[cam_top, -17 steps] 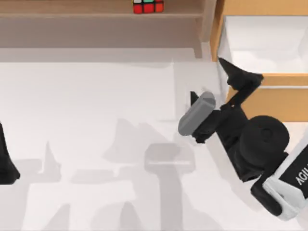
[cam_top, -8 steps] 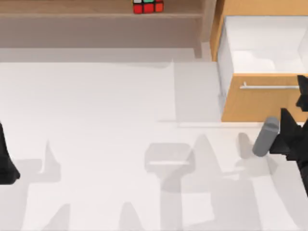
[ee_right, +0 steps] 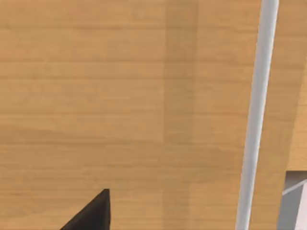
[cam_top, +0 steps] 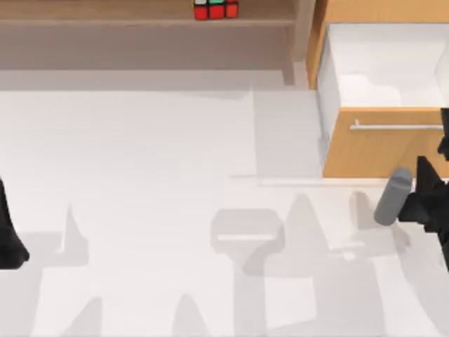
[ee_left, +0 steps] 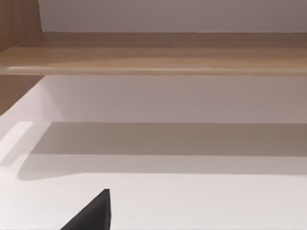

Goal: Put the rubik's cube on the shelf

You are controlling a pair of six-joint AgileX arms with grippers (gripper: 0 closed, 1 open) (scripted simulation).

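The rubik's cube (cam_top: 215,9), with red, green and orange stickers showing, rests on the light-brown shelf (cam_top: 105,14) at the table's far edge, left of the pale upright post (cam_top: 302,31). Nothing touches it. My right gripper (cam_top: 433,149) is at the table's right edge, in front of the orange-wood drawer front, open with nothing between its fingers. My left gripper (cam_top: 8,235) is parked at the left edge, far from the cube. The shelf board (ee_left: 153,52) crosses the left wrist view.
An orange-wood cabinet (cam_top: 379,151) with its white drawer pulled out stands at the back right, and a metal bar handle (cam_top: 393,127) runs across its front. The right wrist view looks closely at that front (ee_right: 120,96) and handle (ee_right: 256,115).
My right arm has swung from the table's middle out to the right edge, nearer the drawer front. The cube stays on the shelf and the left arm has not moved.
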